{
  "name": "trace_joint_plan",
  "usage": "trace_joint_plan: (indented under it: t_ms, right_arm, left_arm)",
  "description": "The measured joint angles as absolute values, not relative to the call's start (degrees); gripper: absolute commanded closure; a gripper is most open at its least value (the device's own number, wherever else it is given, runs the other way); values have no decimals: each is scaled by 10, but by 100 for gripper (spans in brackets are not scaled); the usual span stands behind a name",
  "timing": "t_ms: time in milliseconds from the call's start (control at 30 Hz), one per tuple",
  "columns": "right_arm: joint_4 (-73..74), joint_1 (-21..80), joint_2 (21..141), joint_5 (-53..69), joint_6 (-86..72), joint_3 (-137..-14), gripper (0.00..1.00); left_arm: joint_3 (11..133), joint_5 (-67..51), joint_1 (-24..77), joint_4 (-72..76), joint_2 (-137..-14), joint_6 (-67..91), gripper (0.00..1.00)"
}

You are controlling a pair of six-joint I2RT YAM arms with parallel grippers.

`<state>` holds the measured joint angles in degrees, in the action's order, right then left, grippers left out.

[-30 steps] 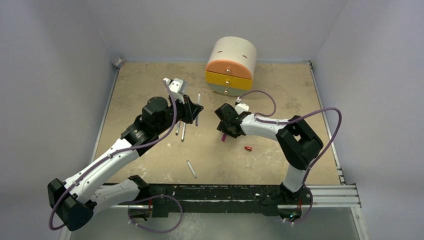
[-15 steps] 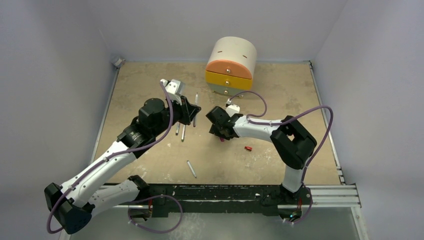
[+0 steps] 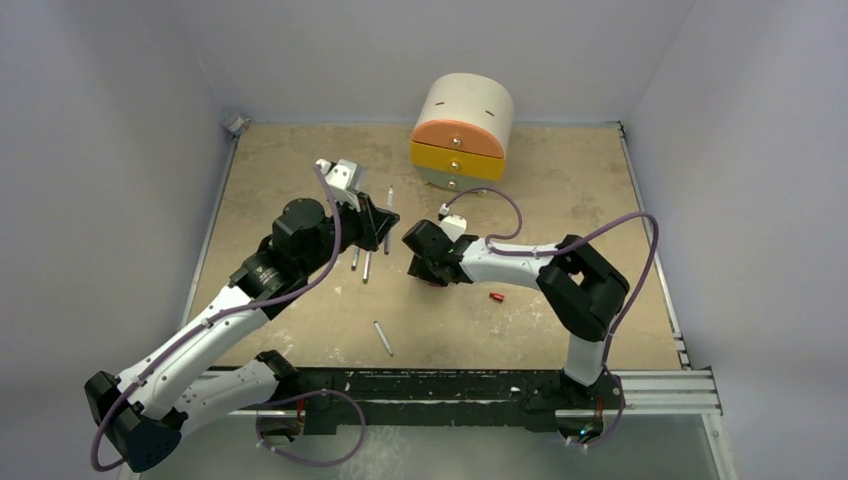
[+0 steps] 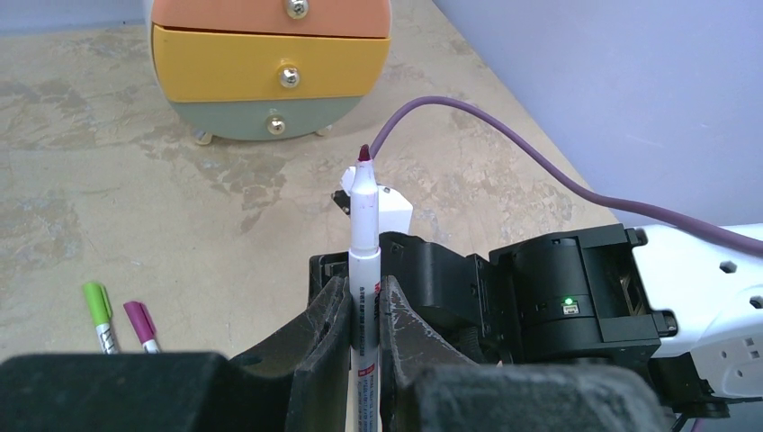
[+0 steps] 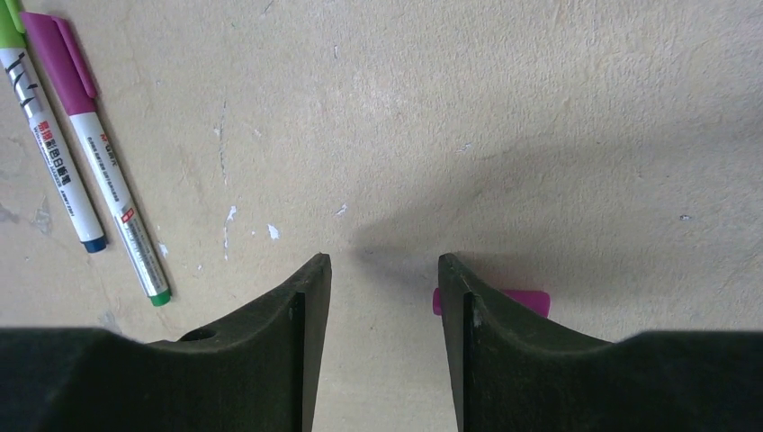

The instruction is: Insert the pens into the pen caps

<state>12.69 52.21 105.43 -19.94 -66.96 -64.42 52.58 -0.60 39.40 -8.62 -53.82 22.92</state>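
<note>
While apart, right fingers [image 5: 270, 360] empty, magenta cap [image 5: 517, 301] behind one tip; left fingers [image 4: 324, 360] tight around pen [image 4: 364, 234].

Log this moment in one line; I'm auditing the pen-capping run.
left gripper: shut on red-tipped pen, uncapped | right gripper: open, empty | magenta cap: loose, outside the jaws

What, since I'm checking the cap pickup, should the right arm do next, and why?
Probably shift the right gripper sideways until the small magenta plastic cap sits between its open fingers: the cap currently peeks out from behind one finger, outside the gap.
</note>
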Motion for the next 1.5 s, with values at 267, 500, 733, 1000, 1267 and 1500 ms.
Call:
trace_joint_plan:
  t_ms: [267, 500, 733, 1000, 1267, 1500]
  right_arm:
    - [113, 526, 1040, -197, -682, -623, 50]
    - [112, 543, 1011, -186, -702, -587, 50]
    - [120, 551, 1006, -185, -715, -585, 51]
    - [262, 585, 993, -248, -734, -643, 40]
    - [329, 584, 975, -281, -748, -659, 36]
    - [315, 567, 998, -272, -712, -653, 38]
  left_arm:
    - [526, -5, 394, -87, -533, 229, 100]
    - [512, -6, 394, -82, -531, 230, 100]
    - [511, -7, 394, -78, -532, 230, 100]
    - [511, -7, 394, -78, -532, 230, 100]
    - [511, -6, 394, -78, -532, 232, 100]
    - [510, -9, 394, -78, -530, 230, 100]
